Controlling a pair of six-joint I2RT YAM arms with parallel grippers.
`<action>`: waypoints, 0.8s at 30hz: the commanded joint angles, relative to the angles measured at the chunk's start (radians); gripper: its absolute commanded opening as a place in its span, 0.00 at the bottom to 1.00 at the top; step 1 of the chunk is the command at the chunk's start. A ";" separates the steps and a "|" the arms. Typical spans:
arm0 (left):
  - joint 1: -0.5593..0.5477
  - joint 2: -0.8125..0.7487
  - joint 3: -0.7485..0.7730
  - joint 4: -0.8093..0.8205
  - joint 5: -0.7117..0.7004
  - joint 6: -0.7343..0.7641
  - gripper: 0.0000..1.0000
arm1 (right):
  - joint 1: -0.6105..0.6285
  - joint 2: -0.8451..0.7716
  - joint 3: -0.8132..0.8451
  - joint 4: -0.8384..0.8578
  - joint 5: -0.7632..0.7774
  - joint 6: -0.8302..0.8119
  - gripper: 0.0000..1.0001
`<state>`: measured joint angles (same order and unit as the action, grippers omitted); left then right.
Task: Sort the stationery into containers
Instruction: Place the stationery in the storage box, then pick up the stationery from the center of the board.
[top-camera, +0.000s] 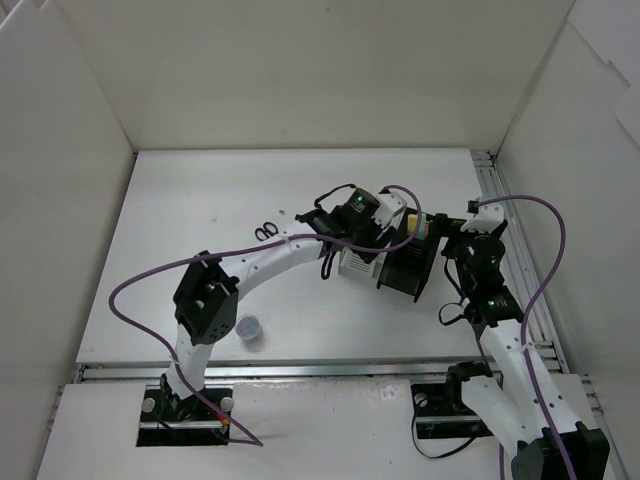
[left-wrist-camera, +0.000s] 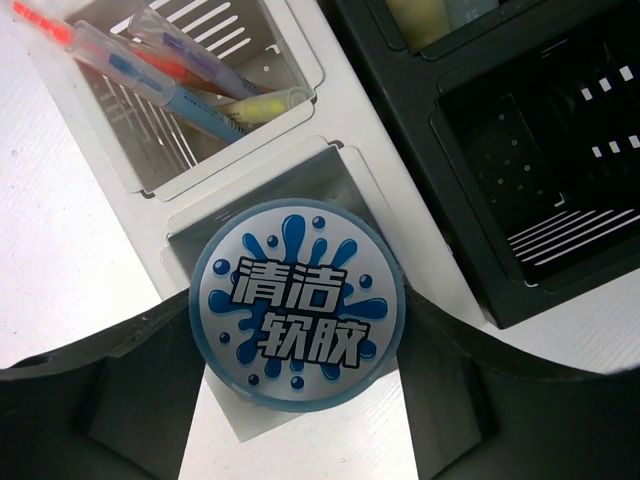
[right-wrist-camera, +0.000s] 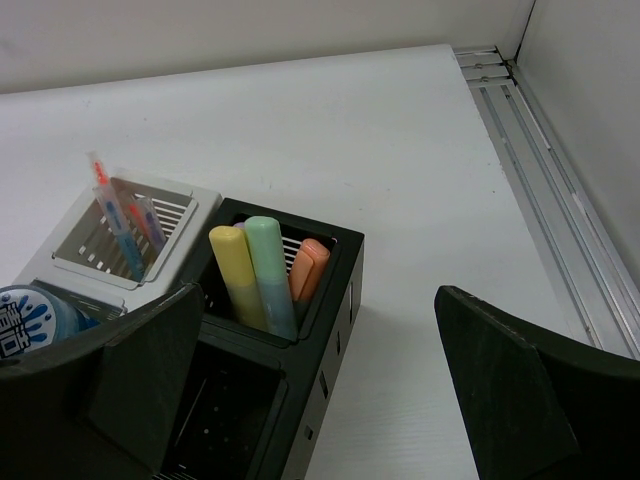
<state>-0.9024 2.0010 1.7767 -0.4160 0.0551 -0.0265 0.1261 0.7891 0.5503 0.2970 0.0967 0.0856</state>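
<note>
One item is in hand: the left end effector (left-wrist-camera: 300, 372) is clamped across the blue tin (left-wrist-camera: 298, 303), a finger on each side of it. The tin hangs label-up over the free compartment (left-wrist-camera: 300, 175) of the white organizer (left-wrist-camera: 330, 110), but not squarely. Its near edge overlaps the compartment's near rim in the left wrist view. I cannot tell whether it already touches that rim.

The tin looks nearly as wide as the opening, so centre it before you lower. Nudge it toward the far wall until all four rims show around the lid, and keep it level. Go down slowly. If an edge catches, back off and re-centre; forcing it would likely shove the light organizer into the black holder (left-wrist-camera: 420, 130) just beside it. Release only once the tin is seated or clearly inside the walls, then lift straight up so the fingers clear the pens (left-wrist-camera: 190, 85) in the neighbouring compartment.

Your right end effector (right-wrist-camera: 315, 400) is spread wide and holds nothing, beside the black holder with its markers (right-wrist-camera: 255, 275). Leave it parked there, clear of the left wrist. The scissors (top-camera: 265, 232) and the purple jar (top-camera: 250, 328) lie on the worktop (top-camera: 200, 200), not yet sorted.
</note>
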 joint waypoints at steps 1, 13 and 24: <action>-0.006 -0.050 0.067 0.025 -0.006 0.011 0.66 | 0.006 -0.007 0.013 0.079 -0.003 0.000 0.98; -0.006 -0.099 0.079 0.028 0.019 0.023 0.85 | 0.007 -0.014 0.016 0.077 -0.034 -0.012 0.98; 0.077 -0.449 -0.181 -0.067 -0.204 -0.202 1.00 | 0.009 0.013 0.053 0.074 -0.222 -0.041 0.98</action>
<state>-0.8742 1.7283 1.6474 -0.4381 -0.0086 -0.0967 0.1265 0.7906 0.5518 0.2955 -0.0547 0.0574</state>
